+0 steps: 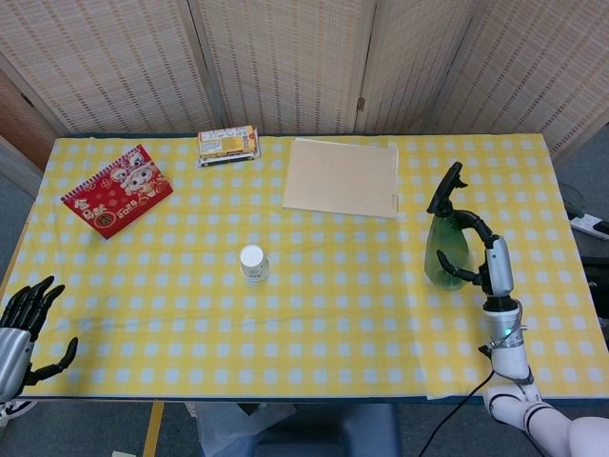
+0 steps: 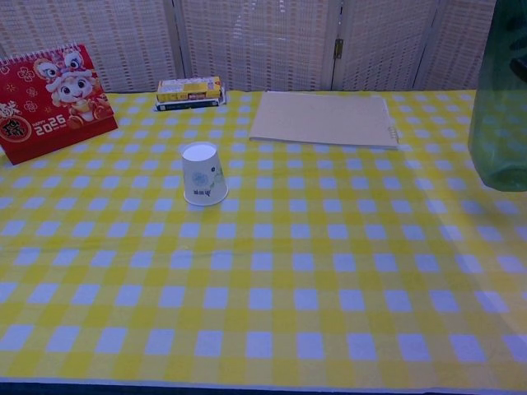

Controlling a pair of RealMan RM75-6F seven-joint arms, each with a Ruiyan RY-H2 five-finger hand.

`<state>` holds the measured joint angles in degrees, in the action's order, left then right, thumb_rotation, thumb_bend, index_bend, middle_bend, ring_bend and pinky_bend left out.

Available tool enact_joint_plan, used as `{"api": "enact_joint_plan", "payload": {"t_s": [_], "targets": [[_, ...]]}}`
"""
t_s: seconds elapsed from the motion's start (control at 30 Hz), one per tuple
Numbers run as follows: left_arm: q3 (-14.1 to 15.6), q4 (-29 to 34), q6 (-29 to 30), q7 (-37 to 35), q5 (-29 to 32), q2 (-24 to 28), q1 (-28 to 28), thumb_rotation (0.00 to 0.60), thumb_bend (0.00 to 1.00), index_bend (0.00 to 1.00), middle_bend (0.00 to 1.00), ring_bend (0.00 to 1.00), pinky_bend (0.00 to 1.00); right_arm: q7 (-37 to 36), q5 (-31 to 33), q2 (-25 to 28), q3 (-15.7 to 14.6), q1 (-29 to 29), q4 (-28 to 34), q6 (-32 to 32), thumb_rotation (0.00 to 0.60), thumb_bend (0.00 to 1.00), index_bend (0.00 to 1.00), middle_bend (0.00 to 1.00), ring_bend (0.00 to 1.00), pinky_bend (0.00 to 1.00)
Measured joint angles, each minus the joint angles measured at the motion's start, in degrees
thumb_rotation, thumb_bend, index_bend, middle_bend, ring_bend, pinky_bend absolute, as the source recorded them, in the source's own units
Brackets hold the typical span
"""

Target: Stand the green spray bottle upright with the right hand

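Green spray bottle point(image 1: 444, 243) stands upright — nozzle topmost — gripped by the right robot hand point(image 1: 481, 257).

Chest view: green spray bottle point(image 2: 500, 107) cut by top and right edges, nozzle unseen. Head view: left hand point(image 1: 21, 328) clipped at left edge.

Woven folding screen point(image 1: 285, 57) standing behind table, yellow checked tablecloth point(image 1: 285, 305) covering table, grey floor point(image 1: 582, 167) showing at right, power strip point(image 1: 590, 225) lying there
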<state>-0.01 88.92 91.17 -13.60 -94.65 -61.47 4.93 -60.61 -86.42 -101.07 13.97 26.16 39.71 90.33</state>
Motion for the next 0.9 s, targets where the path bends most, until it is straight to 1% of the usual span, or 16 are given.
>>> {"api": "enact_joint_plan", "payload": {"t_s": [0.07, 0.27, 0.4, 0.63, 0.9], "targets": [[0.03, 0.01, 0.07, -0.04, -0.05, 0.02, -0.03, 0.329, 0.49, 0.0, 0.0, 0.0, 0.0, -2.95, -0.46, -2.49, -0.54, -0.55, -3.82, 1.57, 0.6, 0.38, 0.43, 0.41, 0.48, 0.43], [0.07, 0.07, -0.16, 0.22, 0.05, 0.03, 0.03, 0.331, 0.49, 0.0, 0.0, 0.0, 0.0, -9.95, -0.24, -6.01, -1.61, -2.4, -9.28, 2.82, 0.6, 0.38, 0.43, 0.41, 0.47, 0.43], [0.06, 0.19, -0.13, 0.44, 0.06, 0.0, 0.02, 0.331, 0.49, 0.0, 0.0, 0.0, 0.0, -11.96, 0.05, -7.12, -2.15, -3.05, -11.82, 2.73, 0.6, 0.38, 0.43, 0.41, 0.48, 0.43], [0.04, 0.27, -0.04, 0.39, 0.1, 0.02, 0.0, 0.328, 0.48, 0.0, 0.0, 0.0, 0.0, -13.88, -0.57, -9.4, -4.05, -4.45, -16.42, 3.58, 0.6, 0.38, 0.43, 0.41, 0.47, 0.42], [0.04, 0.29, 0.19, 0.35, 0.0, 0.02, -0.08, 0.328, 0.48, 0.0, 0.0, 0.0, 0.0, -16.07, -0.98, -10.92, -5.66, -6.17, -19.98, 4.17, 0.6, 0.38, 0.43, 0.41, 0.47, 0.42]]}}
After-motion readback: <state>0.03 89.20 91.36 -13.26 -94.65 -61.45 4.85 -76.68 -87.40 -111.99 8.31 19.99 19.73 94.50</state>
